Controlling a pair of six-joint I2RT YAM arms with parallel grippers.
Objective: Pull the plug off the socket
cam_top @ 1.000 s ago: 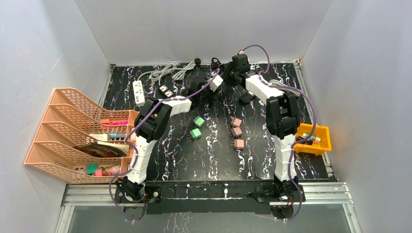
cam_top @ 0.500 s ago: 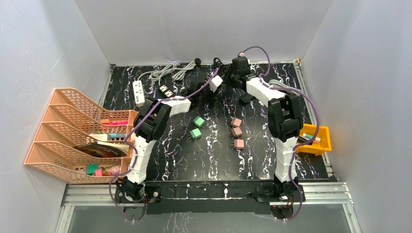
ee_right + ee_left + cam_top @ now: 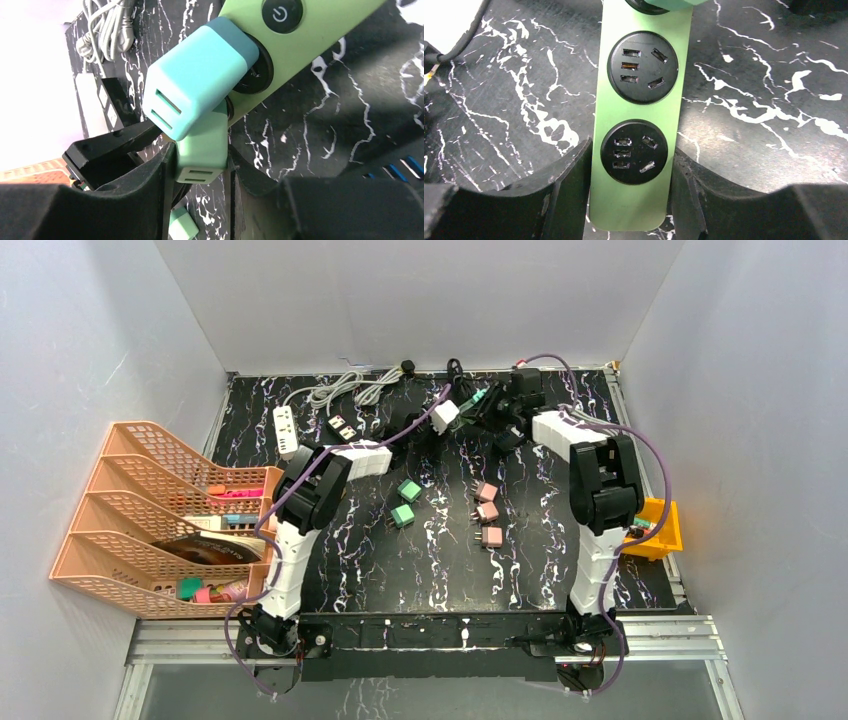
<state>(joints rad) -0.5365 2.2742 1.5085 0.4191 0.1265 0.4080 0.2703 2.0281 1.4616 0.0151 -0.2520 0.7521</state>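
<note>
two-handed hold: left gripper [image 3: 630, 167] clamped on green power strip [image 3: 640, 108], right gripper [image 3: 200, 156] clamped on mint plug [image 3: 202, 136] beside teal plug [image 3: 200, 75]. rigid, light, probably snug; hold flat sides, pull straight.

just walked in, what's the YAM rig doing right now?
The left gripper is clamped on the end of the green power strip, holding it on the table. The right gripper is closed on a pale green adapter that sits at the strip beside a larger teal adapter. The teal one hides the pale one's socket, so I can't tell if it's out yet.
</note>
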